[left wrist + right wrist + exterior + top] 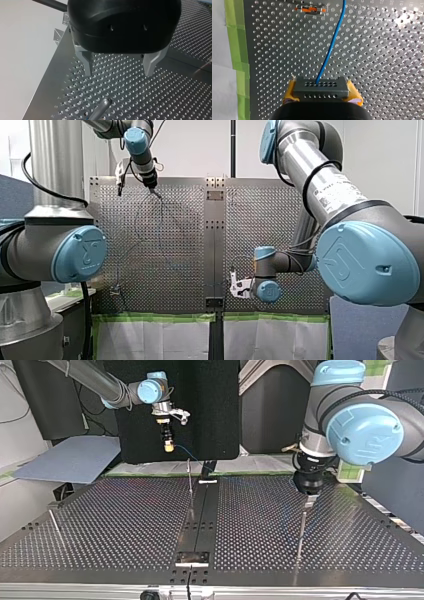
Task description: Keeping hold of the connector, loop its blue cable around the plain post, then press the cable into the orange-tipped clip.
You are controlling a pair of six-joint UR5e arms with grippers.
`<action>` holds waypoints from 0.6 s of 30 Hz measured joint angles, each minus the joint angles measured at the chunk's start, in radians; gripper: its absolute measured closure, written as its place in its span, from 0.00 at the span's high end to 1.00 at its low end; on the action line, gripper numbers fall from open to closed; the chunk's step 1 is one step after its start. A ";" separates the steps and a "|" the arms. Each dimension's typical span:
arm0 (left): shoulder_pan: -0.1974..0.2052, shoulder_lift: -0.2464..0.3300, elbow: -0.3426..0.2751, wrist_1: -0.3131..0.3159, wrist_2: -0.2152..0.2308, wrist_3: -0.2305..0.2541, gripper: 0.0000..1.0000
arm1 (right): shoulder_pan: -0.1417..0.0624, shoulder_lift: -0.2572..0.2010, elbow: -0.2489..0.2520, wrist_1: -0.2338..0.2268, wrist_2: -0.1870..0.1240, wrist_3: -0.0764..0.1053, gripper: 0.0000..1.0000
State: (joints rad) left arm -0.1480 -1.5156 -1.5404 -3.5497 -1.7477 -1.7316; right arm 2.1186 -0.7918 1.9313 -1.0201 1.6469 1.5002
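In the right wrist view my right gripper [322,93] is shut, its yellow pads [290,88] clamping a dark grey connector [321,85]. A blue cable [331,45] leaves the connector and runs ahead over the board, passing beside the orange-tipped clip [310,9]. In the top view my right gripper [169,448] hangs above the board's far edge, with the cable [189,455] trailing off it. My left gripper [118,68] is open with nothing between its metal fingers [87,65]. It hovers just above a plain post [101,109], which also shows in the top view as the post [301,530].
The perforated board [125,525] carries two more thin uprights, one [190,482] by the centre seam and one [55,524] at the top view's left. Green tape [237,50] lines the board's edge. A centre rail [199,520] splits the two plates.
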 joint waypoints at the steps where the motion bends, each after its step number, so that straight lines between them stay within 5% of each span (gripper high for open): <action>1: 0.002 0.000 0.000 0.000 0.002 0.000 0.98 | 0.000 0.000 0.000 0.000 0.000 0.000 0.00; 10: 0.015 0.000 0.000 -0.004 -0.003 0.001 0.98 | 0.000 0.000 0.000 0.000 0.000 0.000 0.00; 18: 0.020 0.000 0.000 -0.032 -0.070 0.012 0.98 | 0.000 0.000 0.000 0.001 0.000 0.000 0.00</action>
State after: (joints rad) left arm -0.1282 -1.5155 -1.5408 -3.5819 -1.8180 -1.7193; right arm 2.1185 -0.7918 1.9309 -1.0193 1.6468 1.5003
